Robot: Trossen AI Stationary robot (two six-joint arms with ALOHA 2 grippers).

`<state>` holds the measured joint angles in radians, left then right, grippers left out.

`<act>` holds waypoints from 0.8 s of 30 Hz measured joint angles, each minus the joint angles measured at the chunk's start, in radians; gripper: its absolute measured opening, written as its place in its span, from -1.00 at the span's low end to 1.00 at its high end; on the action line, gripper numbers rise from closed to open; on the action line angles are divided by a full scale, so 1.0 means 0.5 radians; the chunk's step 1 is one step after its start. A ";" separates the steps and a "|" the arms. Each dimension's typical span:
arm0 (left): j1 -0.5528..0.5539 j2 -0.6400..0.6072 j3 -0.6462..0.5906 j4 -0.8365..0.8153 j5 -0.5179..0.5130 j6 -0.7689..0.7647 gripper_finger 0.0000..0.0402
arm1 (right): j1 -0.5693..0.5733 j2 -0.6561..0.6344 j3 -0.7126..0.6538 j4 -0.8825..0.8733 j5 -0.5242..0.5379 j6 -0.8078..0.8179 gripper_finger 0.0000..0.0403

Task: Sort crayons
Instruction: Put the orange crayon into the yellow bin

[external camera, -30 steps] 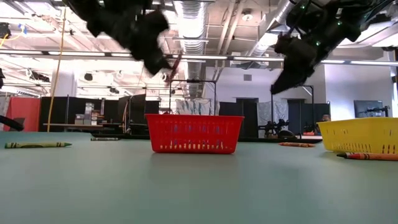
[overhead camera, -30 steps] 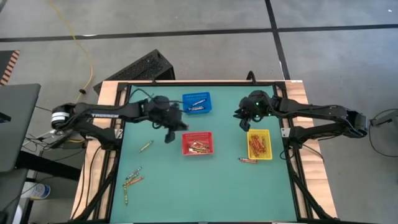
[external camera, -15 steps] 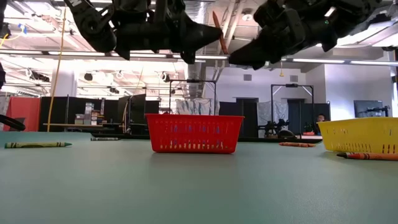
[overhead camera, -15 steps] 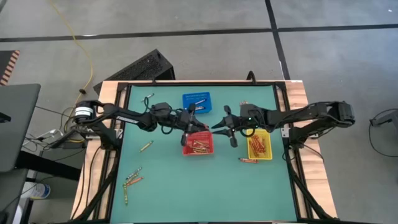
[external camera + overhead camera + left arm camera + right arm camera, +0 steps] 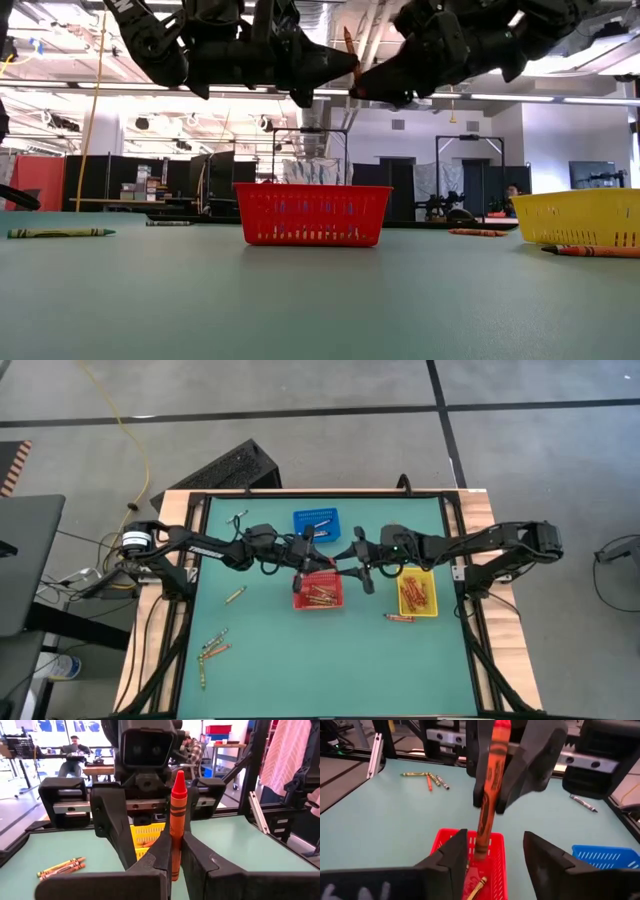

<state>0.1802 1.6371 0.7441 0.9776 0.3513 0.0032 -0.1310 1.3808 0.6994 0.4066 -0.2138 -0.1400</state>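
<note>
Low view, nearest: green surface (image 5: 320, 300), a red-orange crayon (image 5: 592, 251) lying beside the yellow basket (image 5: 578, 217), a green crayon (image 5: 60, 232) off at the far left edge. Red basket (image 5: 311, 213) sits mid-surface. Above it both arms meet in the air — left gripper (image 5: 340, 62) is pinching an orange-red crayon (image 5: 348, 42) upright, right gripper (image 5: 372, 82) facing it tip to tip.

Left wrist view shows what the low view can't: fingers pressed tight on the held crayon (image 5: 177, 815), point up, with the right gripper's fingers (image 5: 112, 827) spread wide either side of it, not touching.

Right wrist view confirms — right gripper fingers (image 5: 451, 855) apart, the crayon (image 5: 490, 785) hanging between them over the red basket (image 5: 497, 865), which holds more crayons. Blue basket (image 5: 607, 857) just beyond.

High view: loose crayons (image 5: 212, 650) clustered near the surface's front-left, one single (image 5: 235, 595) left of the red basket (image 5: 318, 592), crayons in the yellow basket (image 5: 417, 592), blue basket (image 5: 316, 523) at the back.
</note>
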 joint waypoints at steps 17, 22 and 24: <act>0.005 -0.002 0.001 -0.267 -0.214 0.160 -0.66 | -0.003 -0.045 0.018 -0.218 0.012 0.052 -0.94; 0.013 -0.089 0.002 -0.503 -0.415 0.279 -0.37 | -0.003 -0.199 0.107 -0.873 0.012 0.201 -0.96; 0.016 -0.160 0.002 -0.682 -0.522 0.326 -0.26 | -0.005 -0.283 0.155 -1.190 0.032 0.326 -0.98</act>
<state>0.1880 1.5573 0.7450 0.6364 0.0900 0.1662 -0.1333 1.2394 0.7770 -0.1882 -0.1980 0.0228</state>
